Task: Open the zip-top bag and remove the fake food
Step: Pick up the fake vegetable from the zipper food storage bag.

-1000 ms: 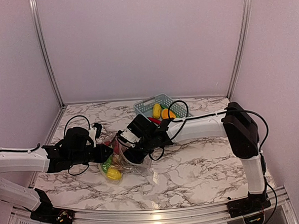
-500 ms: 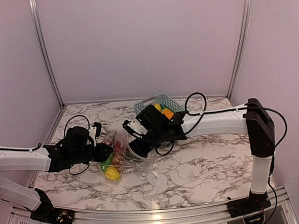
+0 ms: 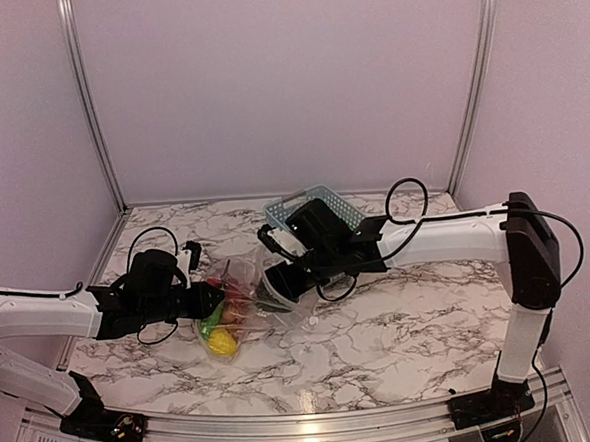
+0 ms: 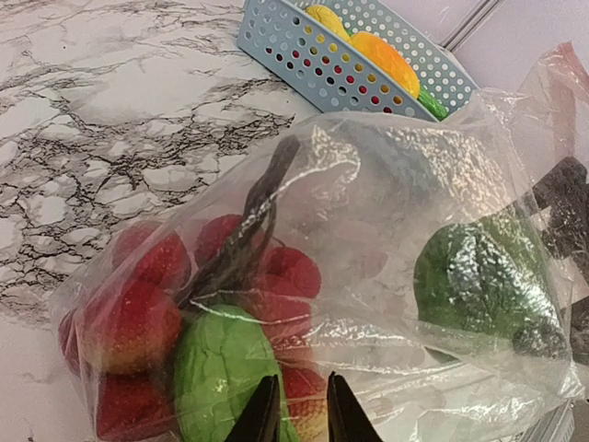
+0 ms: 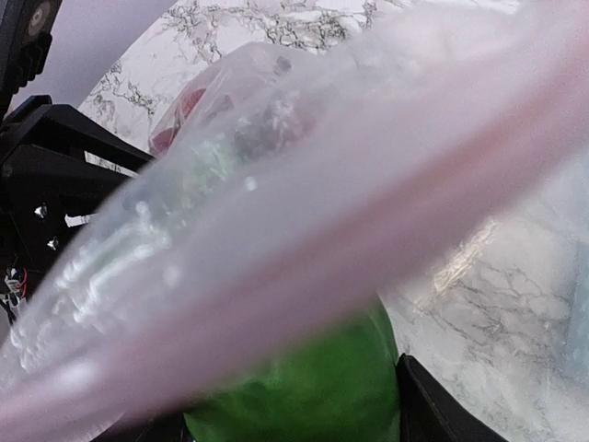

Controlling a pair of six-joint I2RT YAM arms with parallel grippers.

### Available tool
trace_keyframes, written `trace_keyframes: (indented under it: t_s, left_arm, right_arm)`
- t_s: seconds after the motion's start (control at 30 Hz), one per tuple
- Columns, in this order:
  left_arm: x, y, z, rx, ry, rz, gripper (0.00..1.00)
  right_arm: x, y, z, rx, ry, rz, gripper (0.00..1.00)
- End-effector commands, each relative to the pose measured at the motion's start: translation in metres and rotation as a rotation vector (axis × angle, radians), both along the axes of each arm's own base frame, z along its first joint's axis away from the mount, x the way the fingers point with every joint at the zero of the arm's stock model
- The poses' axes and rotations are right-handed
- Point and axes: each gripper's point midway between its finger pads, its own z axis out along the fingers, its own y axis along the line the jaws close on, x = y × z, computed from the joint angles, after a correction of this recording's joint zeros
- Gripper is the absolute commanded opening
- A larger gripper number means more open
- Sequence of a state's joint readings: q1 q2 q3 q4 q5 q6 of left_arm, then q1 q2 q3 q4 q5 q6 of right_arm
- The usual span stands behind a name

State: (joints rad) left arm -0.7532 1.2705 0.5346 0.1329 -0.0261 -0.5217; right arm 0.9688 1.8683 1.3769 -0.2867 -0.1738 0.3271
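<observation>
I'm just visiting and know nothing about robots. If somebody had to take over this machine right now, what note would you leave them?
Left gripper: shut, pinching the zip-top bag.
Right gripper: reaching into the bag's open mouth, fingers closed around a green piece.
Things: the bag lies on the marble table, with red fruits and a leafy piece inside. An orange piece and a yellow piece lie in the blue basket.
Done: bag opened, some food out.
Left: lift the green piece out, then the rest.
</observation>
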Motion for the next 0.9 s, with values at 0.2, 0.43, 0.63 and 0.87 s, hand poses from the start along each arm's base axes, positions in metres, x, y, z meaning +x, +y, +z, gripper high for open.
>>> trace_keyframes:
  t_s: [0.2,0.43,0.63,0.87]
  left_arm:
    - [-0.019,0.036,-0.056,0.177,0.156,0.053,0.20]
    - [-0.017,0.033,-0.053,0.169,0.149,0.047,0.21]
    - [-0.017,0.034,-0.052,0.170,0.146,0.047,0.21]
    - [-0.018,0.034,-0.052,0.169,0.145,0.045,0.20]
  right_arm:
    - [0.003,-0.010,-0.007,-0.002,0.013,-0.032,0.53]
    - [-0.002,-0.006,-0.056,-0.067,0.064,-0.042,0.55]
    - [0.001,-0.004,-0.074,-0.114,0.062,-0.064,0.63]
    - [0.003,-0.008,-0.064,-0.101,0.051,-0.089,0.75]
